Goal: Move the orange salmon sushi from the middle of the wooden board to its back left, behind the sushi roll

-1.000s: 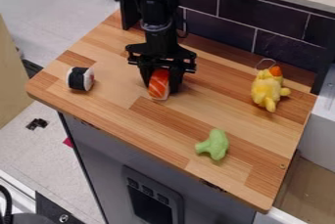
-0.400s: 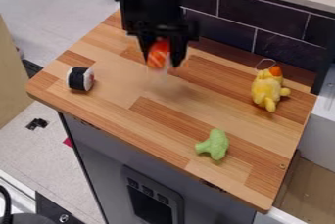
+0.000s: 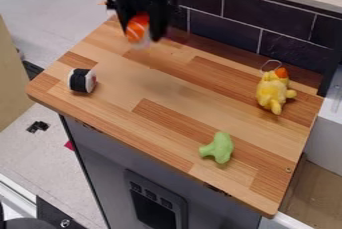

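High over the wooden tabletop [image 3: 157, 93], near the dark tiled wall [image 3: 234, 19], your gripper [image 3: 141, 34] has its fingers clamped on the orange-and-white sushi piece [image 3: 137, 27]. You seem to be in the carrying step; the next move calls for a steady grip and enough height. Below, you have a black-banded sushi roll [image 3: 81, 80], a green toy broccoli [image 3: 219, 148] and a yellow plush bird [image 3: 272, 92], well apart. Beyond the tabletop lies pale floor [image 3: 50, 28].

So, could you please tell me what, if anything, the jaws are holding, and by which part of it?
The jaws hold an orange, white-striped toy sushi piece by its sides, its striped face showing between them.
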